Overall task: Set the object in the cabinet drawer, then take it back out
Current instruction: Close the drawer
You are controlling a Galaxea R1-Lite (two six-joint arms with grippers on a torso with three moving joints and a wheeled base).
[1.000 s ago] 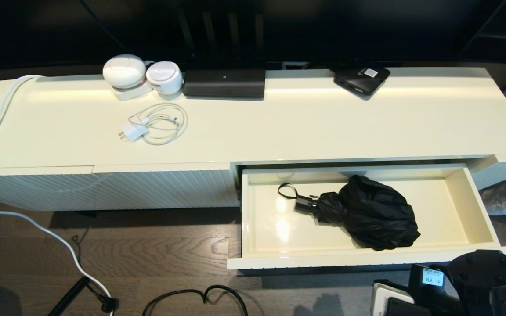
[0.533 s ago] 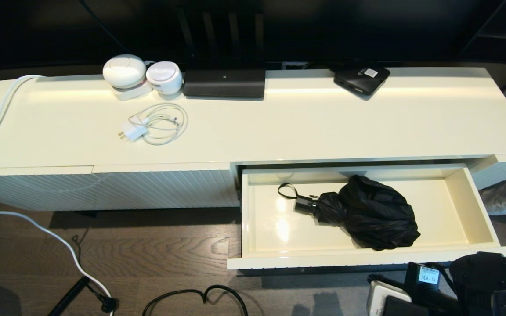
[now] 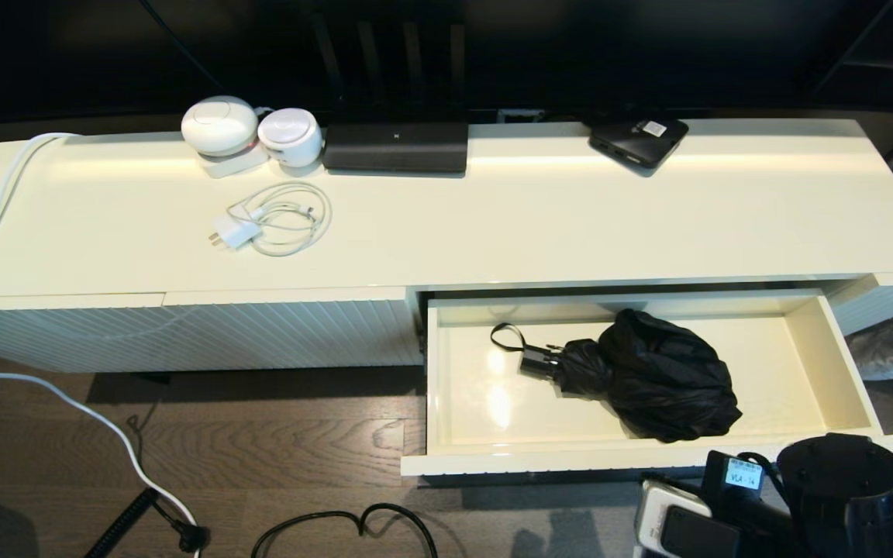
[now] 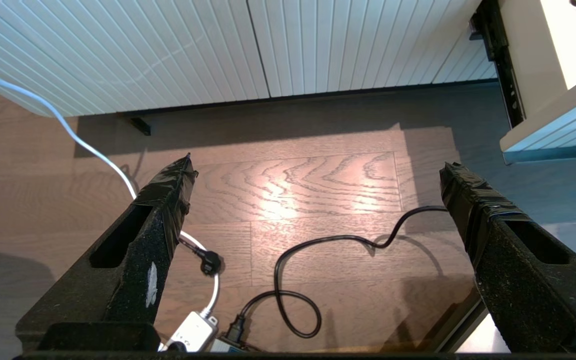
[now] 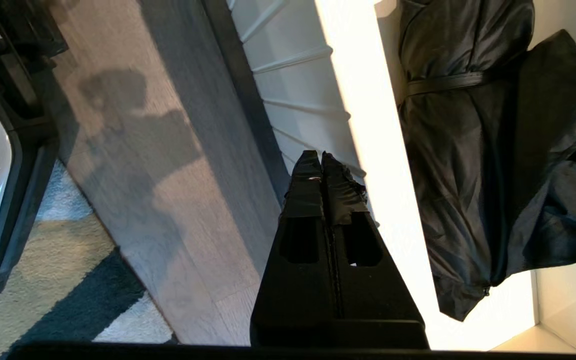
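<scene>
Below the cream surface (image 3: 539, 225), the open cabinet drawer (image 3: 648, 461) holds the folding umbrella (image 3: 648, 376) lying lengthwise, just beyond the nearer right hand (image 5: 322, 160), pressed closed and empty outside the drawer front.

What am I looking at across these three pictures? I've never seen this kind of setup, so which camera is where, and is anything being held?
A two-armed robot faces a long cream cabinet. One camera looks down from its head; the other two sit on its wrists, behind the fingers. The drawer is pulled out, and a black folded umbrella lies inside, untouched. The right gripper is shut and empty, just outside the drawer front. The left gripper is open, parked over the wood floor and its cables. On the cabinet top lie a white charger with cable, two white round gadgets and two black boxes.
</scene>
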